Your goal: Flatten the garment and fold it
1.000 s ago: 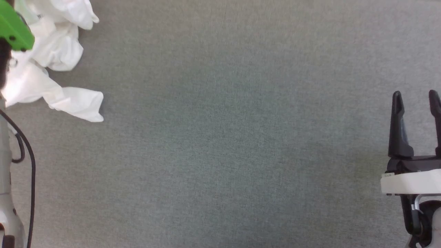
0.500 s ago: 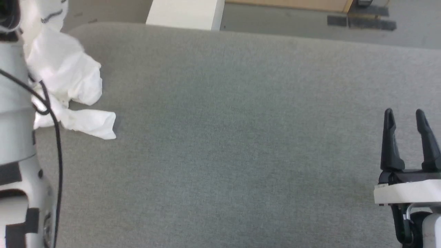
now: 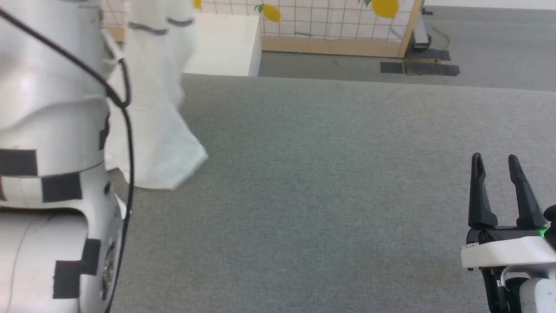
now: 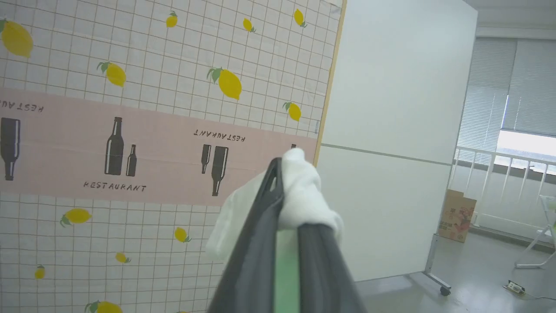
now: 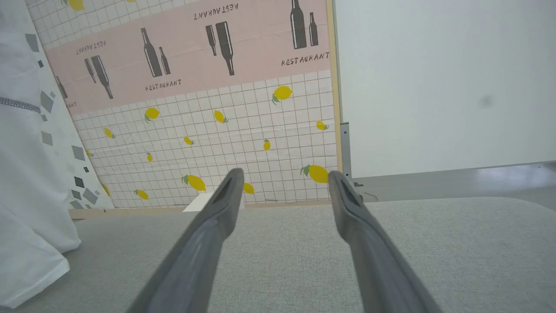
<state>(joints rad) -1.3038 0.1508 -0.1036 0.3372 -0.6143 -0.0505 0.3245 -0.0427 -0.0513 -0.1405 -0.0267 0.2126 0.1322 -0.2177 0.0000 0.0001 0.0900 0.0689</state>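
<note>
a: what do we have nearest us?

b: at the counter's (image 3: 325, 195) near right corner, our right gripper (image 3: 494, 157) is held well above the grey cloth top. its jaws are spread wide with nothing between them. the right wrist view shows the same: right gripper (image 5: 285, 174), bare counter (image 5: 391, 243) between the two fingers.

a: and on the left side?

b: our pale left forearm (image 3: 47, 130) rises along the counter's left edge, with a black cable (image 3: 127, 130) looping down it. just beyond it hangs the garment (image 3: 156, 130).

a: what holds it?

b: in the left wrist view our left gripper (image 4: 286, 204) is lifted well above the counter. its jaws are pressed together, pinching a bunch of the garment (image 4: 304, 195), and the white fabric bulges over the fingertips.

a: how does the garment lie?

b: it hangs in a long drape by the left edge. from the right wrist the garment (image 5: 26, 195) shows a dark stitched band high up, and its lower end seems to touch the counter. we cannot tell how much of it rests there.

a: past the far edge?

b: a white box (image 3: 226, 43) stands against the far left part of that edge. behind it is a screen (image 3: 330, 21) printed with lemons on a grid.
</note>
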